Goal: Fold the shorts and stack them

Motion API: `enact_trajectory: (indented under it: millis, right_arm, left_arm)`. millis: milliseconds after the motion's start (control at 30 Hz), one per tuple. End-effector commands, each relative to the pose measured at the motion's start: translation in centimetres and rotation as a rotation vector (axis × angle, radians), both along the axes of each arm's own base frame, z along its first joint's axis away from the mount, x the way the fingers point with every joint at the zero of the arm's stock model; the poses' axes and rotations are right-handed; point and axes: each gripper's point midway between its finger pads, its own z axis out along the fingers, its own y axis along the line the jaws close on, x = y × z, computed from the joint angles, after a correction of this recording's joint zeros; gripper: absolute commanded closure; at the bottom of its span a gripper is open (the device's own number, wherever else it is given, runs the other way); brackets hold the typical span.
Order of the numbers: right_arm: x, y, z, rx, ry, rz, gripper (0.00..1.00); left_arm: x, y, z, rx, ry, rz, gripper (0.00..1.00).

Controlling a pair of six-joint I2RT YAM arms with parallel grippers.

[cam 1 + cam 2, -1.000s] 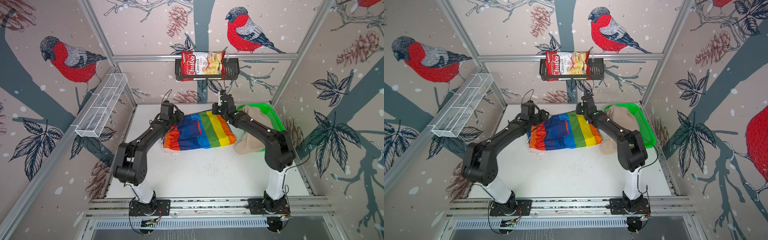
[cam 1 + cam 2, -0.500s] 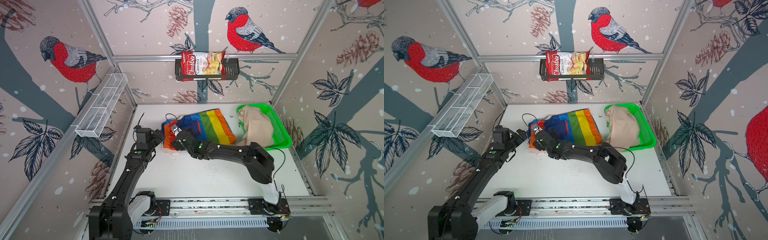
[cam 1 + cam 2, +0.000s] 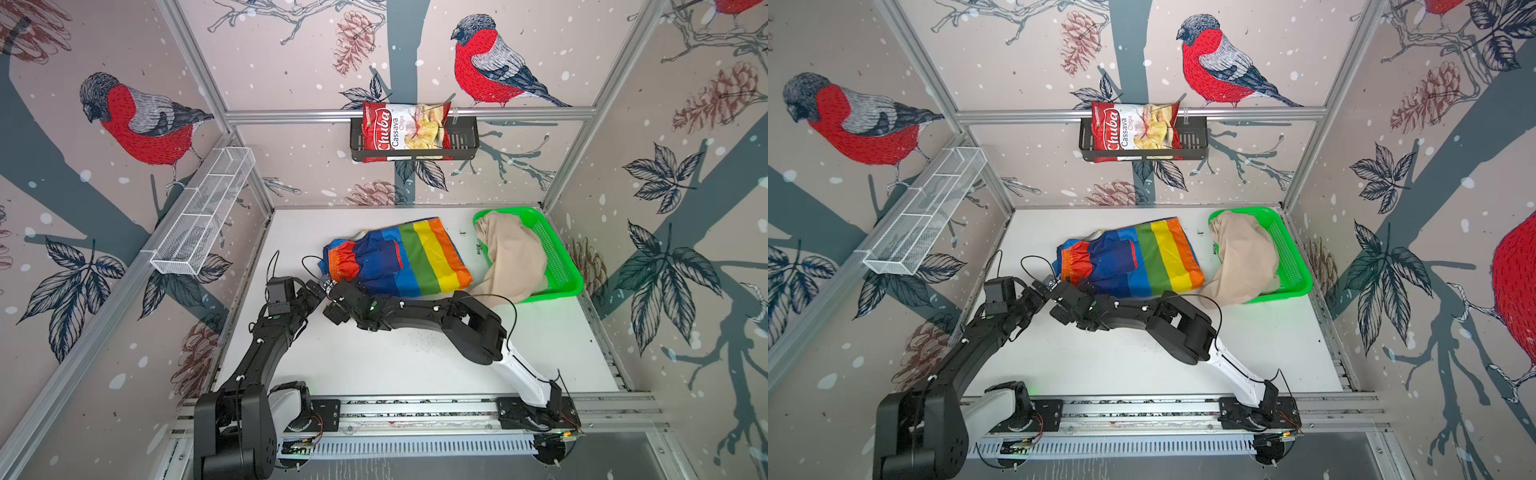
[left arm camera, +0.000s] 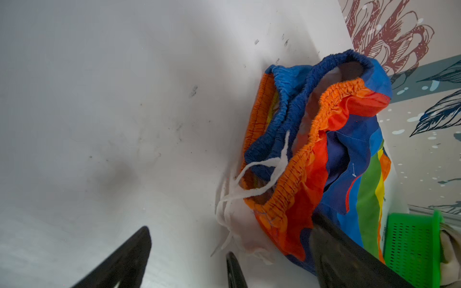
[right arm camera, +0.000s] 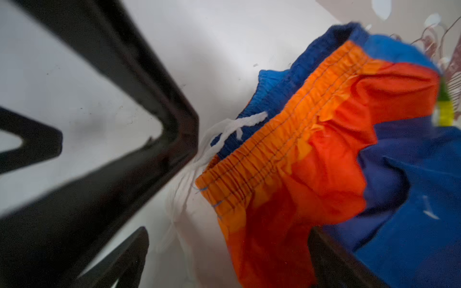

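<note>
Both empty: left claw (image 4: 230,224) and right claw (image 5: 228,230) gape wide beside the striped shorts (image 3: 399,257), at their waistband (image 5: 287,139).
Folding seems in hand; next they must pinch that waistband.

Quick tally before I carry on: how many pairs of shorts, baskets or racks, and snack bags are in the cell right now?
Shorts: 2 (rainbow-striped pair; beige pair, partly in the green basket)
Baskets and racks: 3 (green basket; black wall rack; white wire rack)
Snack bags: 1 (chip bag, in the black wall rack)
Total: 6
</note>
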Motion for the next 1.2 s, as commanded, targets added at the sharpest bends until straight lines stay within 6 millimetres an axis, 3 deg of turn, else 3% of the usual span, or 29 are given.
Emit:
enact_trajectory:
  millis: [0, 67, 167, 200, 367, 533, 733, 1033, 1167]
  right_arm:
    - [0.9, 0.0, -1.1, 0.037, 0.083, -0.028, 0.05]
    - [1.2, -0.2, -1.6, 0.056, 0.125, -0.033, 0.14]
    - [1.4, -0.5, -2.0, 0.083, 0.174, -0.040, 0.53]
    - [1.4, -0.6, -2.1, 0.092, 0.183, -0.044, 0.61]
    - [0.9, -1.0, -2.0, 0.141, 0.258, -0.044, 0.85]
    - [0.3, -1.5, -1.3, 0.209, 0.326, -0.039, 0.92]
    - [-0.5, -1.8, 0.1, 0.296, 0.407, -0.017, 0.94]
    - [-1.8, -2.1, 2.3, 0.410, 0.511, 0.017, 0.97]
    - [-2.4, -2.1, 2.0, 0.392, 0.519, 0.022, 0.97]
  left_arm:
    - [1.3, -0.8, 0.6, -0.067, -0.063, -0.013, 0.02]
    - [1.6, -1.1, 0.2, -0.086, -0.053, -0.017, 0.02]
    - [2.2, -1.7, -0.3, -0.120, -0.047, -0.043, 0.02]
    - [2.5, -2.0, -0.4, -0.137, -0.057, -0.057, 0.02]
    - [3.5, -3.3, -0.6, -0.235, -0.098, -0.089, 0.02]
    - [4.6, -3.8, 0.0, -0.295, -0.153, -0.094, 0.02]
    - [4.9, -3.8, -1.1, -0.297, -0.130, -0.089, 0.02]
    - [5.4, -5.0, -2.1, -0.308, -0.118, -0.112, 0.11]
    - [6.1, -5.7, -2.0, -0.301, -0.120, -0.132, 0.16]
